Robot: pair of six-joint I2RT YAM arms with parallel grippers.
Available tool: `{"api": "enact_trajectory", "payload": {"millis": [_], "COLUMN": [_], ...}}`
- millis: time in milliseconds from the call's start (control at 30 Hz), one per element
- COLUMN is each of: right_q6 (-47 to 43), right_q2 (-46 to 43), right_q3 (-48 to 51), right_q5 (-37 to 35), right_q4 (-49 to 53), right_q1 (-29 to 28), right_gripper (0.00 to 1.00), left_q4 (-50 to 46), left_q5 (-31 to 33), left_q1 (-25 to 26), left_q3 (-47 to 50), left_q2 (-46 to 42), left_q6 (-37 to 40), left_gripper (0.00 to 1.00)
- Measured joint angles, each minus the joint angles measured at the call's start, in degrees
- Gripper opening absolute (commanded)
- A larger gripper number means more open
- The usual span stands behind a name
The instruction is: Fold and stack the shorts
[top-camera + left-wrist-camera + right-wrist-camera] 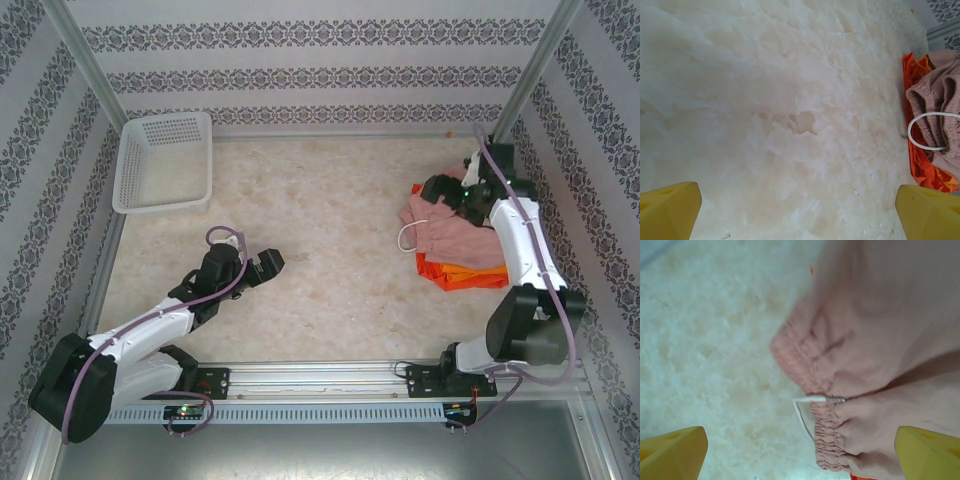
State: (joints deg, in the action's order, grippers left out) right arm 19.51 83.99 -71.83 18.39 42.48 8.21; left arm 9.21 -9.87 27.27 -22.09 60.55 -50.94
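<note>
Our right gripper (800, 452) jaws apart over dusty pink shorts (880, 330); left gripper (800, 210) also apart. We risk snagging white drawstring (802, 412), dragging shorts.

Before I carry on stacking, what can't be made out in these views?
Top view: the white right arm covers the right side of the dusty pink fabric shorts, hiding their fold.
Orange fabric shorts beneath: only edges show; one pair or two, unclear.
Right wrist view: blurred, frame edges crop the pink shorts; whether the right gripper touches them, unclear.
</note>
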Motion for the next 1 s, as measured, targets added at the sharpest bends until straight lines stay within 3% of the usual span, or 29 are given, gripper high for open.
{"api": "enact_trajectory", "payload": {"millis": [233, 400, 633, 800, 1000], "right_q6": [1.90, 3.65, 5.73, 5.31, -1.27], "right_q2": [7.08, 5.16, -14.43, -32.11, -35.91], "right_q3": [11.10, 13.38, 16.13, 30.80, 46.42], "right_q5": [3.13, 6.12, 7.39, 4.98, -3.17], "right_q4": [-6.36, -8.52, -14.21, -31.10, -42.53], "right_q1": [4.24, 6.34, 5.16, 3.39, 0.63], "right_gripper": [0.97, 0.98, 0.98, 0.98, 0.98], "left_q4": [-1.53, -3.78, -11.19, -10.01, 0.79], "left_q5": [1.07, 2.29, 10.36, 22.08, 29.55], "left_q1": [-0.17, -0.48, -1.27, -2.78, -10.32], "left_q3": [0.11, 0.59, -1.31, -1.40, 4.55], "left_q2": [-2.56, -5.20, -13.25, -19.76, -18.16], "left_q6": [0.46, 1.79, 10.38, 21.99, 32.79], "left_gripper": [1.00, 1.00, 1.00, 1.00, 1.00]}}
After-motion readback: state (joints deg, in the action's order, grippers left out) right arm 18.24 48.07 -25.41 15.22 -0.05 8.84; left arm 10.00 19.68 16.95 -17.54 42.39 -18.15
